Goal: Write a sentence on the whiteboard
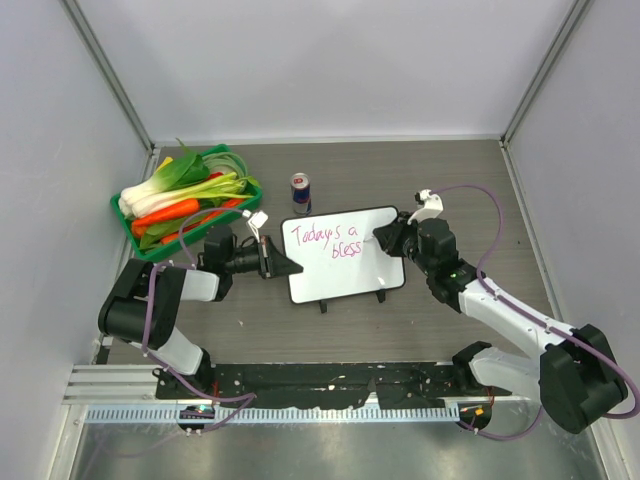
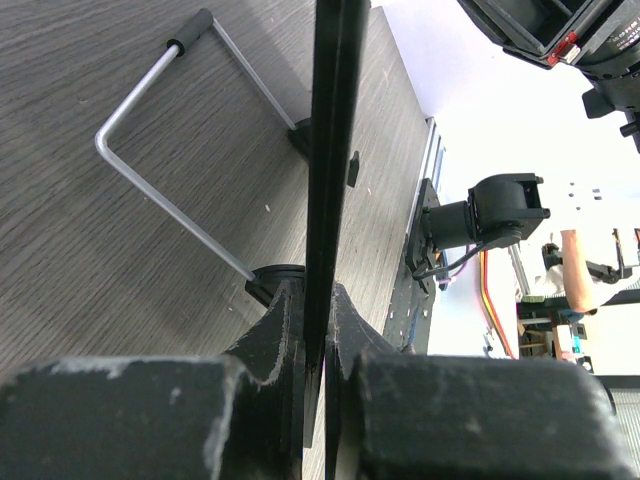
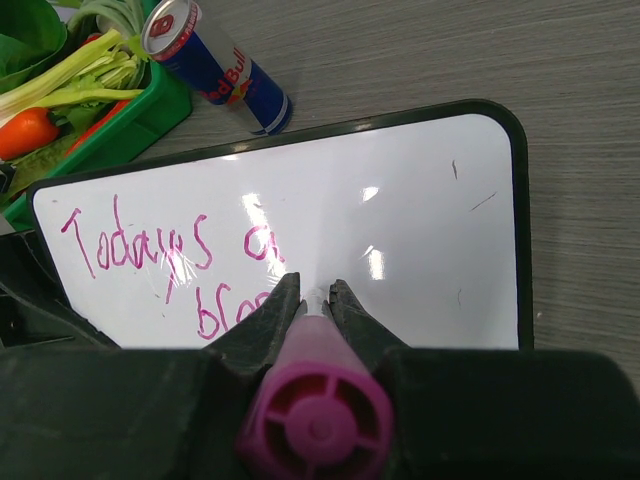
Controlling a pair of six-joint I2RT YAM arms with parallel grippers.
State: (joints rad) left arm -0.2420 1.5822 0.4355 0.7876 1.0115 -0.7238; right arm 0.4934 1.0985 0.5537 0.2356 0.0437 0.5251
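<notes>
The whiteboard (image 1: 345, 275) stands tilted on its feet mid-table. The sentence (image 1: 325, 240) is in pink and reads "Today's a" with "bless" beneath. My left gripper (image 1: 285, 265) is shut on the board's left edge; in the left wrist view the dark edge (image 2: 335, 150) runs up from between my left gripper's (image 2: 318, 300) jaws. My right gripper (image 1: 378, 238) is shut on a pink marker (image 3: 315, 410), its tip at the board (image 3: 400, 220) right of the second line. In the right wrist view my right gripper (image 3: 315, 290) hides the end of the sentence (image 3: 150, 245).
A Red Bull can (image 1: 300, 192) stands just behind the board and also shows in the right wrist view (image 3: 215, 65). A green basket (image 1: 150, 252) of vegetables sits at the back left. The board's wire stand (image 2: 150, 170) rests on the table. Side walls enclose the table.
</notes>
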